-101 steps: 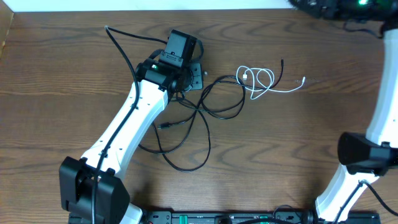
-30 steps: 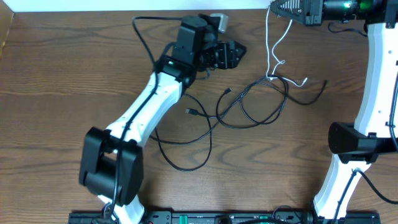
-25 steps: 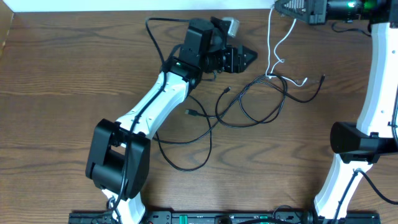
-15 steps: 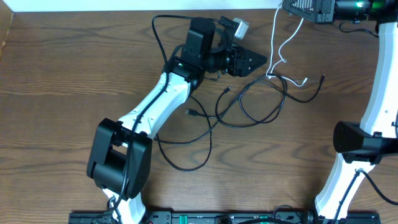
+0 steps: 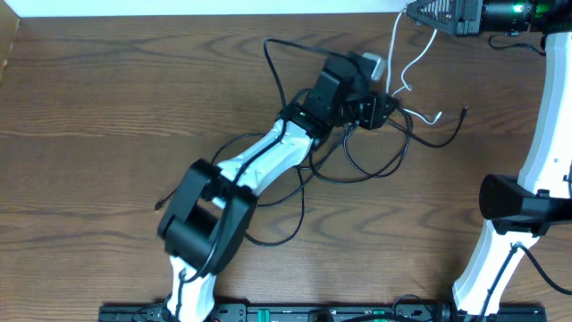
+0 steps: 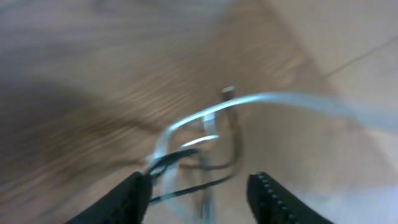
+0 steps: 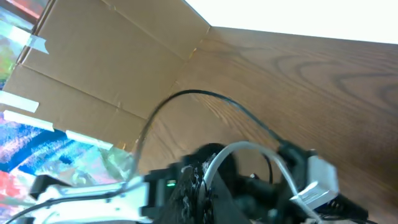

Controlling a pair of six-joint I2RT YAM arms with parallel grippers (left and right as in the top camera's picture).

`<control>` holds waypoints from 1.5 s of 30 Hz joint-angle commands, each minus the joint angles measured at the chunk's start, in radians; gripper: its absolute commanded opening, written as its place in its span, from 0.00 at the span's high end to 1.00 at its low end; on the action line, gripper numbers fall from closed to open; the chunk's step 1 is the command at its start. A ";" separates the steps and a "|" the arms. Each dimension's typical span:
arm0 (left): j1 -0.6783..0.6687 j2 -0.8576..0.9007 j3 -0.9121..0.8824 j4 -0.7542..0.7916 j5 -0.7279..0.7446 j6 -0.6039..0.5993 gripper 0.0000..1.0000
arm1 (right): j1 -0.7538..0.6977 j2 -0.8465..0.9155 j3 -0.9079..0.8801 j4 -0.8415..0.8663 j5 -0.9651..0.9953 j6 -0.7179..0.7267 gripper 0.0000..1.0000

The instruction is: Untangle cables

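A thin white cable [image 5: 399, 63] runs from the top edge of the overhead view down into the tangle, and my right gripper [image 5: 413, 12] is shut on its upper end. Black cables [image 5: 375, 170] loop across the wood below it, with one more loop [image 5: 268, 234] nearer the front. My left gripper [image 5: 386, 105] sits at the knot where white and black cross. In the left wrist view its jaws [image 6: 202, 196] stand open, with a black cable [image 6: 199, 190] and the blurred white loop [image 6: 205, 115] between them. The right wrist view shows its gripper [image 7: 202, 186] pinching the white cable [image 7: 249, 145].
The left arm [image 5: 268, 161] stretches diagonally over the black loops, trailing its own thick black wire [image 5: 286, 49]. The right arm's base [image 5: 518, 201] stands at the right side. A cardboard wall [image 7: 93, 56] rises beyond the table's left edge.
The left arm has swung right and its gripper has reached the knot below the hanging white cable, its jaws wider than before. The right gripper still holds the white cable up.
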 commanded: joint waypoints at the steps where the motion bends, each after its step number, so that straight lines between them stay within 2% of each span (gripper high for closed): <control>1: 0.010 0.046 -0.011 0.002 -0.107 -0.015 0.56 | -0.006 0.004 0.002 -0.008 -0.023 -0.007 0.99; 2: 0.010 0.049 -0.011 0.002 -0.116 -0.015 0.66 | -0.006 0.004 0.002 -0.010 -0.023 -0.008 0.99; 4: 0.010 0.050 -0.011 0.002 -0.134 -0.012 0.91 | -0.006 0.004 0.002 -0.013 -0.022 -0.017 0.99; 15: 0.111 -0.079 -0.011 -0.005 -0.137 0.012 0.93 | -0.031 0.004 0.002 -0.014 0.023 -0.018 0.99; 17: 0.120 -0.100 -0.011 -0.005 -0.113 0.012 0.89 | -0.031 0.004 0.002 -0.015 0.023 -0.018 0.99; 20: 0.121 -0.102 -0.011 0.010 0.054 0.033 0.55 | -0.031 0.004 0.002 -0.015 0.023 -0.018 0.99; 21: 0.121 -0.100 -0.011 0.009 0.118 0.058 0.47 | -0.031 0.004 0.002 -0.015 0.023 -0.019 0.99; 22: 0.117 -0.099 -0.011 0.002 0.198 0.092 0.43 | -0.031 0.004 0.002 -0.015 0.023 -0.019 0.99; 24: 0.110 -0.097 -0.013 -0.009 0.278 0.117 0.41 | -0.033 0.004 0.002 -0.015 0.023 -0.018 0.99; 27: 0.086 -0.091 -0.015 -0.009 0.292 0.156 0.39 | -0.035 0.004 0.002 -0.016 0.023 -0.018 0.99; 33: 0.031 -0.086 -0.015 0.029 0.099 0.171 0.39 | -0.035 0.004 0.002 -0.026 0.023 -0.019 0.99; 38: 0.014 -0.072 -0.015 0.101 0.026 0.173 0.40 | -0.035 0.004 0.002 -0.027 0.023 -0.019 0.99; 45: 0.014 0.011 -0.015 0.255 -0.093 0.169 0.49 | -0.035 0.004 0.002 -0.058 0.023 -0.046 0.99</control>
